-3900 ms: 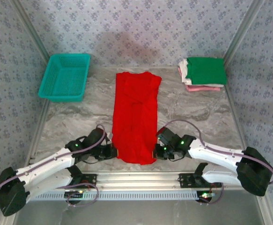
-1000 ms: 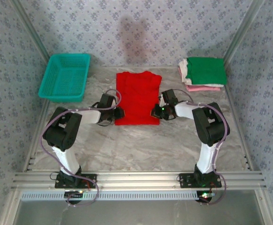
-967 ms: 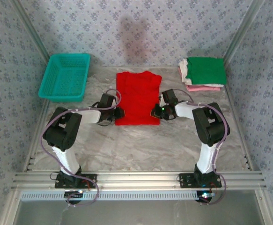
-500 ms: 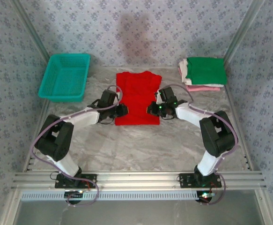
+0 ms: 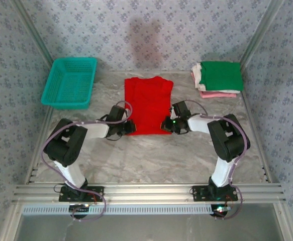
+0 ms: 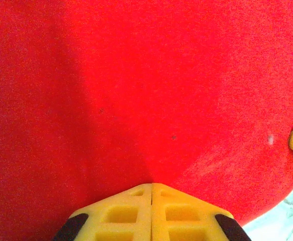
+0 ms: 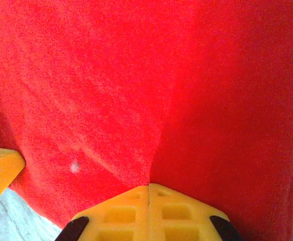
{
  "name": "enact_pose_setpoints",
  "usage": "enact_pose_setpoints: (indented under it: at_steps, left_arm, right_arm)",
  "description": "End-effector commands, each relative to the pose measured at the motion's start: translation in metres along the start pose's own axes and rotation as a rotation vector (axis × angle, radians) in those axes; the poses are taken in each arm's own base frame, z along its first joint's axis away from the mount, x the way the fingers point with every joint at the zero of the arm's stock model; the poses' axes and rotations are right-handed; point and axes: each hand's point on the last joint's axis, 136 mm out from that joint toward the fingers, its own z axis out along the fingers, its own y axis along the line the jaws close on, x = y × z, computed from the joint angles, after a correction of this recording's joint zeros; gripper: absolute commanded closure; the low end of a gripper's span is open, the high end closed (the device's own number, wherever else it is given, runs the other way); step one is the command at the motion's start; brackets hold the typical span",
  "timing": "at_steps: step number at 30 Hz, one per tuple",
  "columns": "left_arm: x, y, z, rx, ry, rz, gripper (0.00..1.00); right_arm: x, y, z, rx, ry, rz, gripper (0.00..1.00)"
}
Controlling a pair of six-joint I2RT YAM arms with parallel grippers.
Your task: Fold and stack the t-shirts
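The red t-shirt point(image 5: 147, 103) lies flat, left of the green-topped stack point(image 5: 219, 78). The left gripper point(image 5: 131, 127) and right gripper point(image 5: 164, 124) rest on its near corners, jaws closed with no cloth between them, probably to smooth that edge.

Bare table point(image 5: 151, 155) lies open from the arms' bases to the near edge of the red shirt point(image 5: 147, 100). The left arm point(image 5: 66, 145) and right arm point(image 5: 226, 138) fence that lane. The left gripper point(image 5: 131, 126) and right gripper point(image 5: 165, 124) rest shut on the shirt's near corners. Bare strips part the shirt from the basket point(image 5: 71, 80) and the stack point(image 5: 220, 75). Walls point(image 5: 136, 40) close the sides and back.
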Motion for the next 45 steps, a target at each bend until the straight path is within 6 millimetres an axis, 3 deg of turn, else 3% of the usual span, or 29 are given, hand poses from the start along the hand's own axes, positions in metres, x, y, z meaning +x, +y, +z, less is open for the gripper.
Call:
enact_pose_setpoints:
  at_steps: [1, 5, 9, 13, 16, 19, 23, 29, 35, 45]
  left_arm:
    - [0.000, 0.000, -0.025, -0.025, -0.037, -0.001, 0.91]
    - [-0.013, -0.010, -0.057, -0.019, -0.128, 0.005, 0.85]
    - [-0.016, -0.005, -0.085, -0.040, -0.157, -0.031, 0.75]
    - [-0.005, 0.019, -0.094, -0.018, -0.139, -0.109, 0.66]
    - [0.002, 0.029, -0.090, 0.026, -0.121, -0.134, 0.54]
    - [0.008, 0.025, -0.081, 0.063, -0.073, -0.115, 0.45]
    - [0.017, 0.024, -0.068, 0.071, -0.003, -0.117, 0.45]
    - [0.016, 0.013, -0.058, 0.091, 0.018, -0.084, 0.45]
    - [0.015, 0.005, -0.048, 0.099, 0.035, -0.067, 0.46]
    - [0.016, 0.002, -0.032, 0.105, 0.066, -0.072, 0.47]
  right_arm:
    - [0.019, -0.015, -0.006, 0.053, 0.037, 0.038, 1.00]
    - [0.013, 0.006, -0.022, 0.019, 0.020, -0.001, 1.00]
    - [0.006, 0.016, -0.047, 0.007, -0.026, -0.016, 1.00]
    - [0.011, -0.002, -0.062, -0.004, -0.029, 0.052, 0.75]
    - [0.017, -0.016, -0.064, -0.018, -0.013, 0.105, 0.67]
    - [0.022, -0.020, -0.062, -0.037, 0.006, 0.135, 0.60]
    - [0.028, -0.022, -0.057, -0.044, 0.021, 0.160, 0.53]
    - [0.028, -0.020, -0.051, -0.052, 0.032, 0.160, 0.53]
    - [0.030, -0.029, -0.051, -0.008, 0.013, 0.178, 0.53]
    - [0.029, -0.032, -0.043, -0.008, 0.015, 0.184, 0.54]
